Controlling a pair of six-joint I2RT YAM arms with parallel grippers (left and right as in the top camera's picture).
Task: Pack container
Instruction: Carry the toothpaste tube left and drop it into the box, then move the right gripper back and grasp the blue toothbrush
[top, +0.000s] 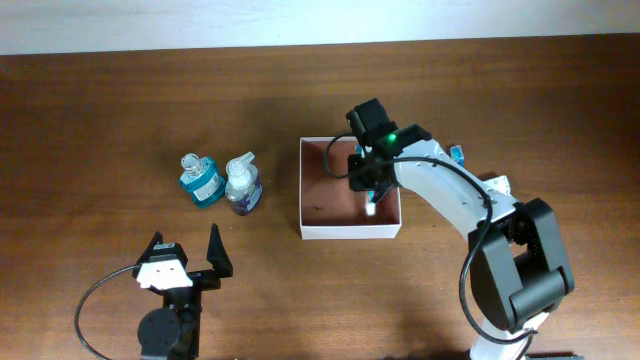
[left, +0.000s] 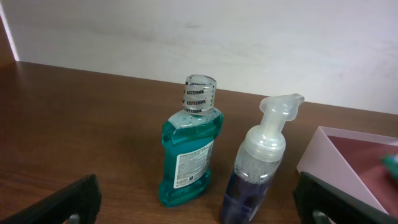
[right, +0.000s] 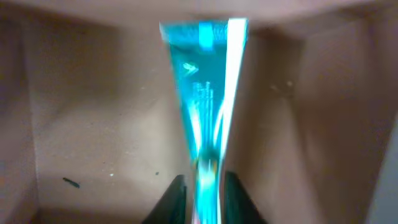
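Note:
The container (top: 312, 190) is a square shallow box with white walls and a reddish-brown floor at mid table. My right gripper (top: 371, 192) hangs inside it near its right wall, shut on a teal and white tube (right: 205, 93) that lies about level over the box floor (right: 93, 124). A teal mouthwash bottle (top: 201, 179) and a clear pump bottle with purple liquid (top: 242, 184) stand left of the box; both show in the left wrist view (left: 189, 146) (left: 258, 168). My left gripper (top: 182, 262) is open and empty, in front of the bottles.
Small toiletries (top: 497, 185) lie on the table behind the right arm, right of the box. The box's corner (left: 339, 162) shows at the right of the left wrist view. A white wall (left: 249, 37) runs along the table's far edge.

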